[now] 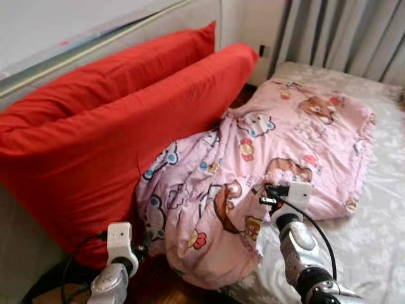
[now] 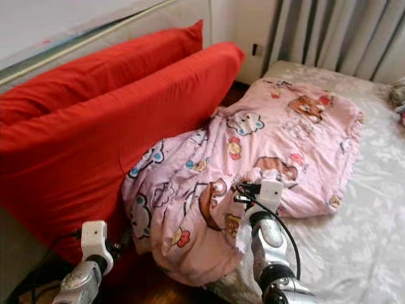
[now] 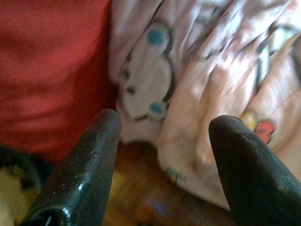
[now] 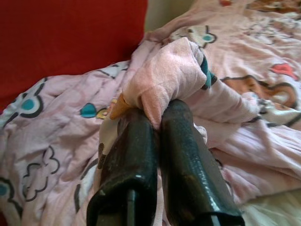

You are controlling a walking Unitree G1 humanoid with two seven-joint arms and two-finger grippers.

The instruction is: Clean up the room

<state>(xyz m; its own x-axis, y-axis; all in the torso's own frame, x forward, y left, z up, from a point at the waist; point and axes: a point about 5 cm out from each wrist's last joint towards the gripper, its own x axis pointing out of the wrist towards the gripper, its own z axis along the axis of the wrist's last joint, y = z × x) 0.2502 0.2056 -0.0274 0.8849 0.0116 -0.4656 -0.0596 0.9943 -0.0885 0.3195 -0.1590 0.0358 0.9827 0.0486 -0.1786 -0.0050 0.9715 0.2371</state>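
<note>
A pink cartoon-print blanket (image 1: 272,145) lies rumpled across the bed and hangs over its left edge toward the floor. My right gripper (image 4: 157,120) is shut on a bunched fold of the blanket (image 4: 164,75) near the blanket's middle; its wrist (image 1: 292,196) is held above the fabric. My left gripper (image 3: 162,125) is open, low beside the bed, with its fingers (image 3: 94,155) just short of the hanging blanket edge (image 3: 155,89). Its wrist (image 1: 120,244) sits between the red pillow and the blanket.
Two big red pillows (image 1: 114,120) lean against the wall on the left, touching the blanket. The white patterned mattress (image 1: 380,215) extends right. Grey curtains (image 1: 342,31) hang behind. Dark wooden floor (image 3: 141,197) lies below the left gripper.
</note>
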